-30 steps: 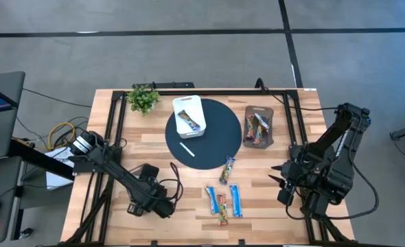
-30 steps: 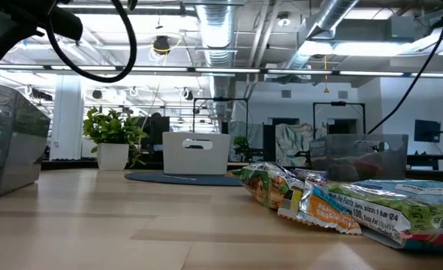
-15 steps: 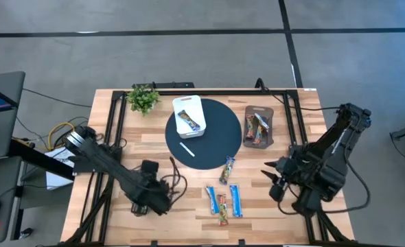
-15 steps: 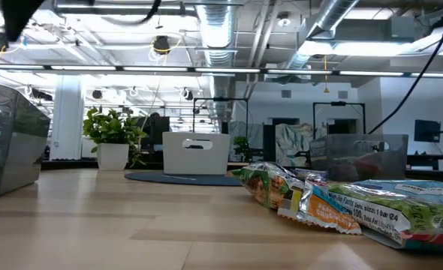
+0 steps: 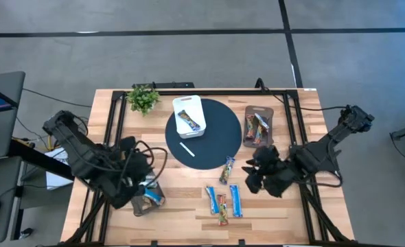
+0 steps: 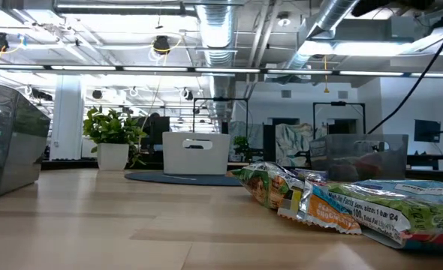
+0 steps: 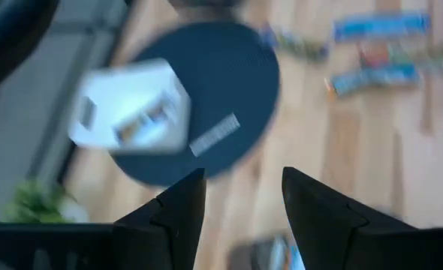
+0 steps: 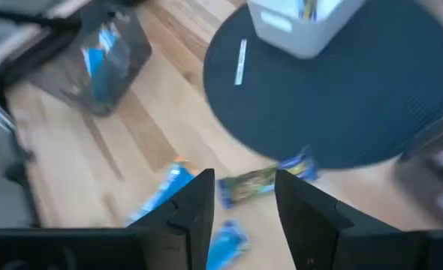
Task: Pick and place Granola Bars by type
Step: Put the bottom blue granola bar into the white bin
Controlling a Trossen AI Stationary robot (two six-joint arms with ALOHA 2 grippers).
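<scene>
Apparently mid-reach, the right gripper (image 8: 244, 196), fingers parted and empty, hangs above the loose Granola Bars (image 5: 224, 195) lying just ahead of its tips, so it must next descend onto one; the left gripper (image 7: 240, 196) rises, part open.

The wooden table (image 5: 113, 137) carries a round dark mat (image 5: 213, 147), a potted plant (image 5: 143, 98), a grey tray (image 5: 259, 126) and a second grey tray (image 5: 147, 199). Four Granola Bars (image 5: 224, 197) lie directly on the wood, in front of the right gripper's fingers (image 8: 194, 202). One bar touches the mat edge.
</scene>
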